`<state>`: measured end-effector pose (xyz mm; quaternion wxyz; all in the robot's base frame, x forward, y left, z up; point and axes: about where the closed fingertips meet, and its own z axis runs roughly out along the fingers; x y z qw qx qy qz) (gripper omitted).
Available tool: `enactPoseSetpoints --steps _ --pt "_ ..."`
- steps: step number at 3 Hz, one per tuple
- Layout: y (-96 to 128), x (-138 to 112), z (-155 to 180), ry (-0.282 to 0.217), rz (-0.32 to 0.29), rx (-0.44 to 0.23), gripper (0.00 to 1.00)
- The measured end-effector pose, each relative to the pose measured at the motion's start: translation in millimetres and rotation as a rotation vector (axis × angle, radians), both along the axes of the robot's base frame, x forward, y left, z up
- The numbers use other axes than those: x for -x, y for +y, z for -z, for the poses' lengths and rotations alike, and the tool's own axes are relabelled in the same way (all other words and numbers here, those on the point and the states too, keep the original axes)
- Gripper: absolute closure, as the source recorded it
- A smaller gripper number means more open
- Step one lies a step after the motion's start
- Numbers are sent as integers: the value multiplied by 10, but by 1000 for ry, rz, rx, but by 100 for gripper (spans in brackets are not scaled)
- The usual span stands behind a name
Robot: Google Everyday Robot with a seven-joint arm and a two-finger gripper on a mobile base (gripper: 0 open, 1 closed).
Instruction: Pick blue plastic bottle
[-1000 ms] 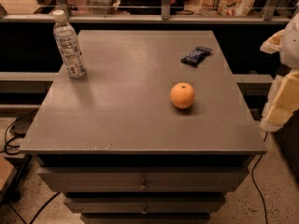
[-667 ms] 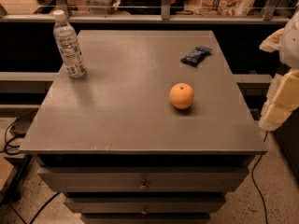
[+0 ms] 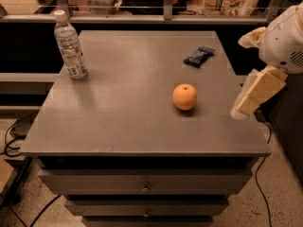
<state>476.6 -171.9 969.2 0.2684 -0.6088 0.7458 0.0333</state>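
Observation:
The blue plastic bottle (image 3: 69, 45) is a clear water bottle with a white cap and a pale label with bluish print. It stands upright near the middle of the left edge of the grey cabinet top (image 3: 123, 112). My gripper (image 3: 256, 95), cream-coloured, hangs at the right edge of the view beside the cabinet's right side. It is far from the bottle and holds nothing that I can see.
An orange (image 3: 184, 97) sits right of centre on the cabinet top, the closest thing to the gripper. A small dark blue snack wrapper (image 3: 199, 56) lies at the far right. A railing and shelves run behind the cabinet. Cables lie on the floor at left.

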Motion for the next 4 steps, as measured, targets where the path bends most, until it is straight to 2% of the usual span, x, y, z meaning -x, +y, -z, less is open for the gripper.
enactPoseSetpoints --steps 1,2,3,4 --pt "265 -294 132 -13 -21 -188 0" --pt "907 -761 392 33 -87 -377 0" --pt "1354 -1018 539 70 -142 -465 0" --pt "1371 -1035 580 78 -143 -468 0"
